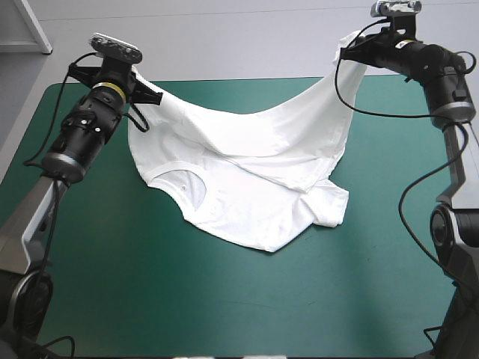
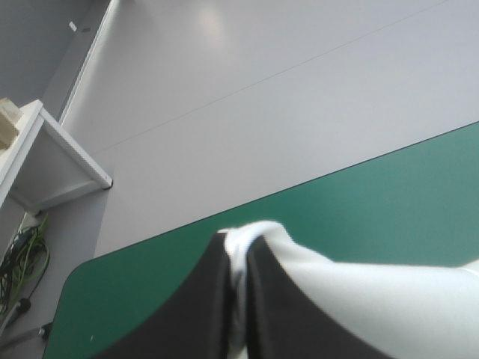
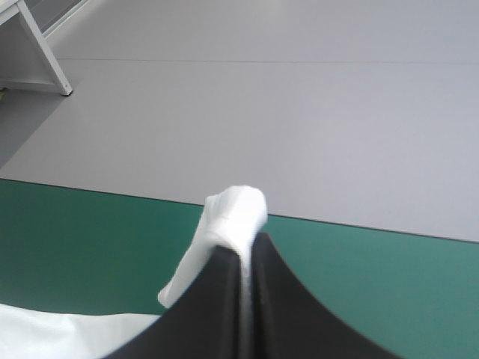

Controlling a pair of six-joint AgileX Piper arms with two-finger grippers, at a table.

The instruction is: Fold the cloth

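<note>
The white T-shirt (image 1: 247, 172) hangs between my two raised grippers, its upper edge sagging in a curve and its lower part lying rumpled on the teal-green cover (image 1: 224, 299), collar toward the left. My left gripper (image 1: 155, 96) is shut on the T-shirt's left corner; a white fold (image 2: 247, 235) pokes out between the black fingers (image 2: 198, 299), with my left gripper (image 2: 238, 247) above the table's far left part. My right gripper (image 1: 346, 54) is shut on the T-shirt's other corner; a white tuft (image 3: 236, 213) sticks past my right gripper (image 3: 245, 254) near the table's far edge.
A white table leg and frame (image 2: 71, 168) stands on the grey floor beyond the far left corner. The near half of the teal-green cover lies bare in front of the T-shirt.
</note>
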